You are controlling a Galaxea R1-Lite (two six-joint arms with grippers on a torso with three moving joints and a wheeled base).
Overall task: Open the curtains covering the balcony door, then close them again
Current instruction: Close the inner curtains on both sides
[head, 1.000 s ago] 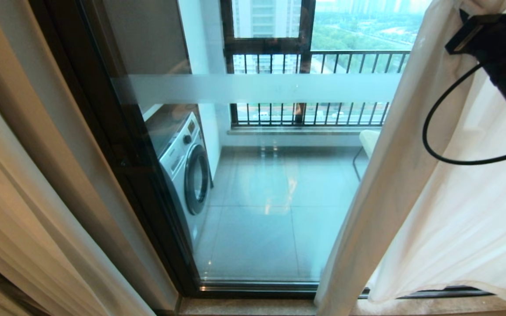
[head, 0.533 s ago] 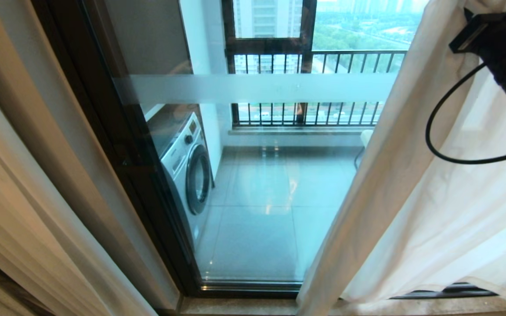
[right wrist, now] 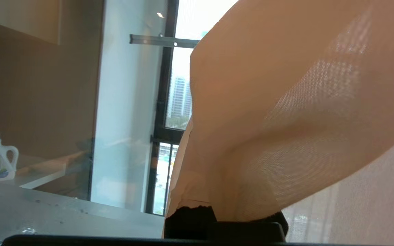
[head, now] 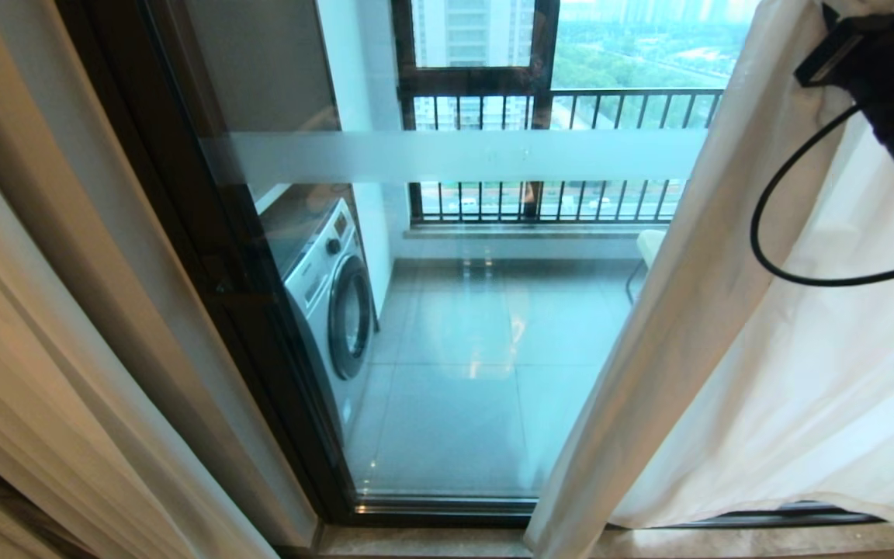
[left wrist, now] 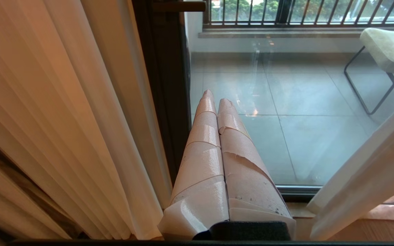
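The right gripper [right wrist: 197,191], closed on the sheer curtains [head: 773,373], holds them bunched right of the exposed balcony door [head: 462,326]. The left gripper [left wrist: 215,102], closed and empty, points at the door's glass.

free: none, glass [head: 478,334] shuts gap | blocked: curtains [head: 765,349], perhaps drapes [head: 43,349]

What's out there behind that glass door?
Behind the glass door: a washing machine, tiled floor, a black railing and a chair. The sheer curtain hides the rest.
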